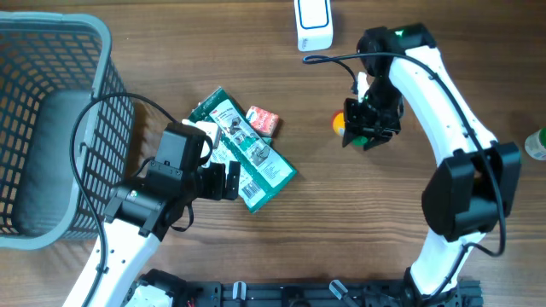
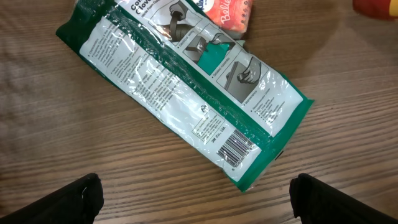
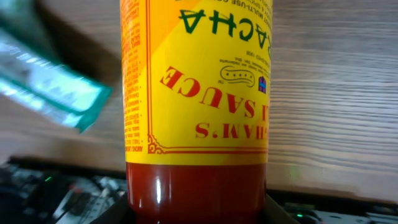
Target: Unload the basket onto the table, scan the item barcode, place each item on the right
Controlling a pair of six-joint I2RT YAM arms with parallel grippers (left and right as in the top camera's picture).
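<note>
A brown wood-grain tabletop [image 1: 341, 222] is carrying everything, with a grey plastic lattice basket [image 1: 60, 26] sitting at its left edge and a white box-shaped device [image 1: 313, 24] lying at the far edge near the middle.

The right hand [image 1: 365, 128] is gripping a bottle of red chilli sauce with a yellow label [image 3: 196, 93], right of centre and below the white device. Whether the bottle is touching the wood cannot be told. In the right wrist view the label's red lettering is reading upside down.

The left hand [image 2: 202, 202] is hovering with its black fingers [image 2: 68, 199] spread wide and holding nothing, just beside the near end of a flat green-and-white plastic packet [image 2: 186, 93]. The packet is lying diagonally on the tabletop, its printed barcode [image 2: 238, 149] facing up near that end. A small red wrapped packet [image 1: 263, 120] is lying against the green packet's far side.
</note>
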